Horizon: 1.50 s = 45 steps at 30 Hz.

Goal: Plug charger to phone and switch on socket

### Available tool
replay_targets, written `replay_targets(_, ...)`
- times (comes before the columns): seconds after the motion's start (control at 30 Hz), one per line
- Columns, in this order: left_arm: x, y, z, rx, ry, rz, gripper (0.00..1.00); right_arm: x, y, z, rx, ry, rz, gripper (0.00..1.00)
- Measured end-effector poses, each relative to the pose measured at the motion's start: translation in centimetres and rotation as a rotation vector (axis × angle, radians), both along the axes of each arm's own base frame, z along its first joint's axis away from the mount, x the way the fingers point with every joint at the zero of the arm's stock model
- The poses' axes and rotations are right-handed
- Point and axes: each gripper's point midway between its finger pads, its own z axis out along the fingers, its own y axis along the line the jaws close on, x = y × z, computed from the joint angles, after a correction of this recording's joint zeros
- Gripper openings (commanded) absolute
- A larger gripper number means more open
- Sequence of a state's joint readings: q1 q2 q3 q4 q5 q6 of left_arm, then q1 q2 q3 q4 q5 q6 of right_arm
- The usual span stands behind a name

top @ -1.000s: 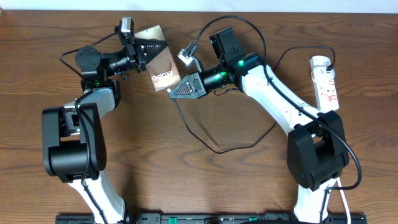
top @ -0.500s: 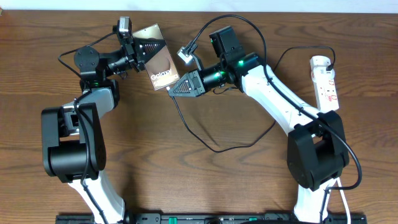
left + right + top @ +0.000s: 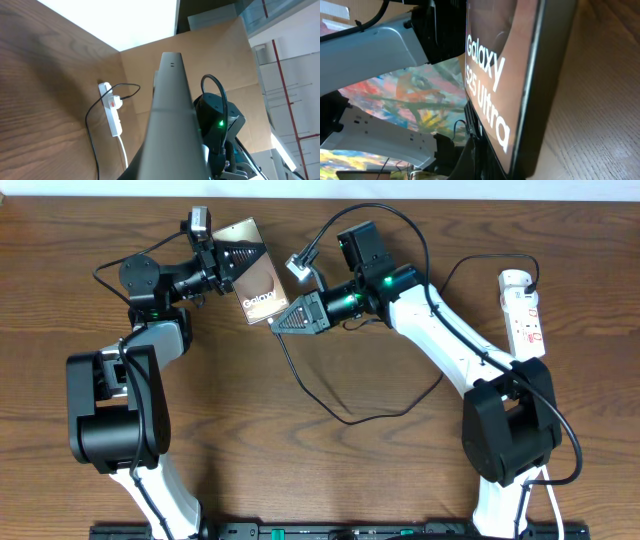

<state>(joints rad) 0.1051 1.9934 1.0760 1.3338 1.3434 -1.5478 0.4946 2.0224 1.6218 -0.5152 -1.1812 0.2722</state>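
The middle of the brown wooden bench (image 3: 300, 480) carries the slack of the charger (image 3: 350, 420). It is a thin black cable that makes a loose loop on the wood between the two arms.

From this loop one part climbs to the right claw (image 3: 277, 328). This claw is closed on the end of the charger (the connector tip itself shows just beyond the fingers). It stands just at the lower short edge of the phone (image 3: 255, 275).

In the right wrist view the phone (image 3: 495, 75) fills much of the picture, and its brownish screen shows the white letters "Galaxy S25 Ultra". I cannot tell if the connector is touching the port.

The phone is lifted off the bench and tilted. The left claw (image 3: 230, 262) is closed on it from the left side, at its farther part. The left wrist view sees the phone (image 3: 172, 110) edge-on.

Farther away, at the right side of the bench, lies the socket (image 3: 525, 310), well apart from the phone. A black cable goes into it near its rounded end, and its white cord (image 3: 121, 150) leaves from the other end.
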Motion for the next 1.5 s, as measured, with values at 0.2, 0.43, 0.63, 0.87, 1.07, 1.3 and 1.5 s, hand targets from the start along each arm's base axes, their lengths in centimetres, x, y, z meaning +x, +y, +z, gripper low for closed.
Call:
replay_targets(0.2, 0.10, 0.06, 0.03, -0.002, 0.000, 0.006, 0.07, 0.32, -0.15, 0.10, 0.003, -0.001, -0.009, 0.01)
replay_targets(0.43, 0.21, 0.29, 0.06, -0.003, 0.000, 0.015, 0.07, 0.53, -0.04, 0.29, 0.010, -0.002, -0.014, 0.01)
replay_targets(0.63, 0.21, 0.29, 0.06, -0.003, 0.000, 0.015, 0.07, 0.51, -0.01, 0.29, 0.009, 0.002, -0.015, 0.01)
replay_targets(0.87, 0.21, 0.31, 0.05, -0.003, 0.000, 0.014, 0.07, 0.47, -0.03, 0.25, 0.006, 0.006, -0.016, 0.01)
replay_targets(1.07, 0.05, 0.21, 0.00, 0.000, 0.000, 0.005, 0.07, 0.29, -0.09, 0.11, -0.002, 0.021, -0.015, 0.01)
replay_targets(1.3, -0.08, 0.15, -0.05, 0.003, 0.000, -0.004, 0.07, 0.03, -0.01, 0.00, -0.008, 0.031, -0.011, 0.01)
replay_targets(1.5, -0.13, 0.13, -0.07, 0.004, 0.000, -0.007, 0.07, -0.02, 0.01, -0.02, -0.009, 0.033, -0.010, 0.01)
